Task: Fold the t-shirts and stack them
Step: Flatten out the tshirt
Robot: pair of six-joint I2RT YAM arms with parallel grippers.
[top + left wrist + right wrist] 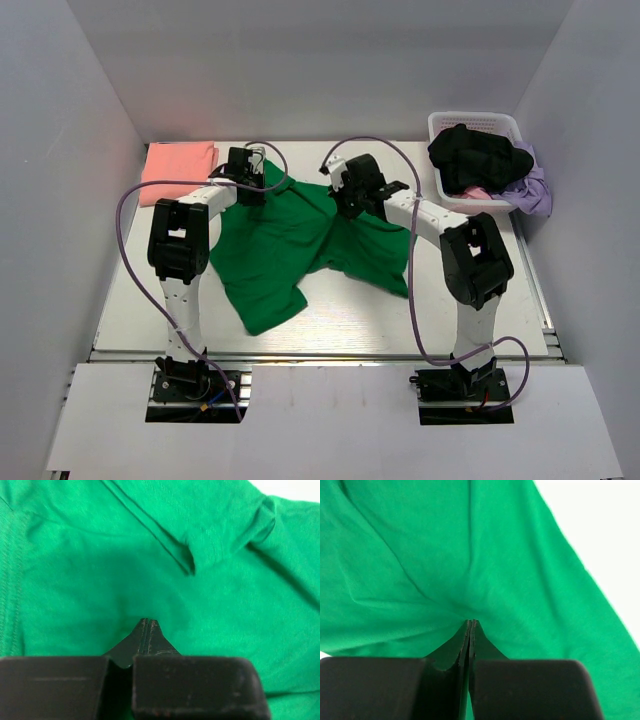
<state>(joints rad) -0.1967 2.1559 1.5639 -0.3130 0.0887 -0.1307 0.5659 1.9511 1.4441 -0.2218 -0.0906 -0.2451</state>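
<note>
Left claw (149, 623) and right claw (471, 624) each pinch the green t-shirt (290, 240) (seemingly bunched between them).

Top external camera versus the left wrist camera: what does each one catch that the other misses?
Only the top view shows the folded salmon-pink t-shirt at the far left, the white basket of dark clothes at the far right, and the right gripper. Only the left wrist view shows the left gripper closed fingertip to fingertip on the cloth, with a folded hem just beyond it. Both show the green t-shirt.
</note>
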